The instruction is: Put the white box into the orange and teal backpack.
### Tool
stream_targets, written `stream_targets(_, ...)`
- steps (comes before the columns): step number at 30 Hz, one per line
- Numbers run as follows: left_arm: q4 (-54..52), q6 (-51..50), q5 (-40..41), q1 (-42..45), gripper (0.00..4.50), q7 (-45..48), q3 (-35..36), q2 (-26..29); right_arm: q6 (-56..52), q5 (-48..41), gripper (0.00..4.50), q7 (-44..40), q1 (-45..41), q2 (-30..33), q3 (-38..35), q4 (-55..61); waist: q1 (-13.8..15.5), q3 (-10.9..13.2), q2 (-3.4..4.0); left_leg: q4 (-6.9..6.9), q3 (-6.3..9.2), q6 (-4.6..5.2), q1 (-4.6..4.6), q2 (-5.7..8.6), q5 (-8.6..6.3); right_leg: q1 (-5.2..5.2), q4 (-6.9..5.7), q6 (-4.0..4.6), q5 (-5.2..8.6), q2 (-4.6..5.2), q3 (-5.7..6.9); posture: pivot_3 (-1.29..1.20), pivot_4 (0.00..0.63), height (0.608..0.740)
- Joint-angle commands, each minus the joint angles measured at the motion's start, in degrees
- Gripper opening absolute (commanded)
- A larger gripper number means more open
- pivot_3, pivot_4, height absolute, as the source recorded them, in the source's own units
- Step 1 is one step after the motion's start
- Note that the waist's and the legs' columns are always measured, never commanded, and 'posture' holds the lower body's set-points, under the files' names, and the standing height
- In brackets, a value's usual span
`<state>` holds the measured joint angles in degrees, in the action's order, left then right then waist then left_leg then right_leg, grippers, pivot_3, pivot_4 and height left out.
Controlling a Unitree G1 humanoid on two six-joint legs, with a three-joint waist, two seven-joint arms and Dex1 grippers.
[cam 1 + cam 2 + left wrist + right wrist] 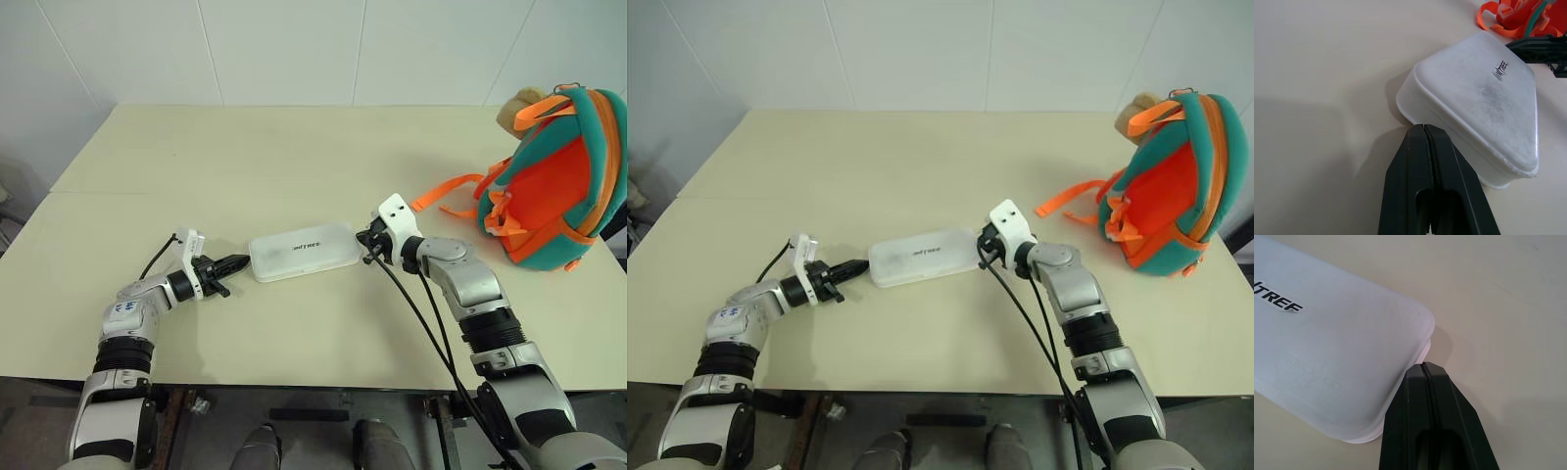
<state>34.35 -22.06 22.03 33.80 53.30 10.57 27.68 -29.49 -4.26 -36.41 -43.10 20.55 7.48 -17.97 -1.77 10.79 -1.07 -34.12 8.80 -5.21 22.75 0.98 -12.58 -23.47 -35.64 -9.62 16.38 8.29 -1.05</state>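
white box [303,252] mid-surface [294,166] | left gripper [235,263], right gripper [368,242]: fingers together, pressing opposite ends, likely squeezing to lift | orange and teal backpack [554,181] right edge

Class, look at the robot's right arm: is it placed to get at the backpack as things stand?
Probably yes: bare table lies between the right gripper and the backpack, but the gripper sits shut at the white box.

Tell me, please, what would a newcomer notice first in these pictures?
The white box lies flat in the middle of the table, with the left gripper and the right gripper, both shut, pressed against its two short ends. The orange and teal backpack stands near the table's far right corner, its orange straps trailing toward the box.
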Motion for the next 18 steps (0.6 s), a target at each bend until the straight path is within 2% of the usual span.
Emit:
stream_targets(1,0.37,0.54,-0.84,0.85,0.01,0.73,-1.54,-0.9,-0.58,-0.24,0.0,-0.97,-0.4,0.45,0.12,3.68,0.09,0.0,0.0,0.0,0.0,0.0,0.0,0.0,0.0,0.01,0.0,0.0,0.0,0.0,0.0,0.0,0.15,0.74)
stream_targets(18,-6.01,-2.47,-3.39,-1.21,0.01,6.17,-7.28,1.02,-10.04,-2.41,0.0,-11.26,5.12,7.13,2.39,16.42,0.11,0.0,0.0,0.04,-0.02,0.01,0.01,0.0,0.0,0.02,0.09,0.0,0.0,0.0,0.0,0.0,0.15,0.74)
